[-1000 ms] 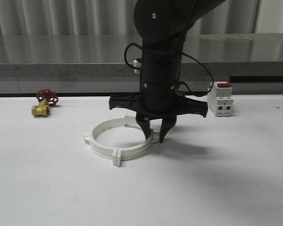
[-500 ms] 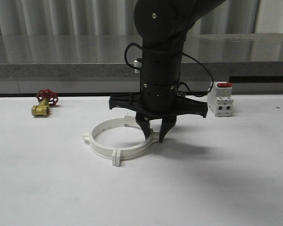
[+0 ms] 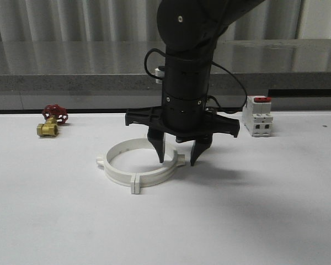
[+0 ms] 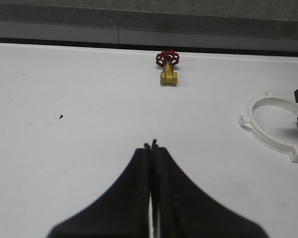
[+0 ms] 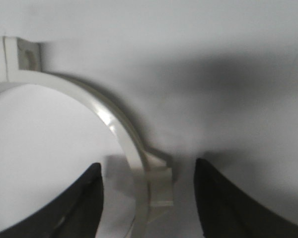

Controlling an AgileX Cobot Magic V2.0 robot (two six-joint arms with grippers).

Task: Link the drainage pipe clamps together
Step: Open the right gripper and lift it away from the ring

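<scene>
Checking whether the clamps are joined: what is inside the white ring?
Inside the white ring: bare table and one finger of the open right gripper, which straddles the wall. The arm hides its far-right arc.

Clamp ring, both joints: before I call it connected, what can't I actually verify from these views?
- Far joint of the clamp ring: front view, behind the right gripper and its arm.
- Near joint tab: front view, too small to tell if the halves are latched.
- Ring's right part: left wrist view, cut off by the frame edge.
- Lug between the open fingers: right wrist view, blurred; seating unclear.
- Left gripper, shut: nothing hidden.
</scene>
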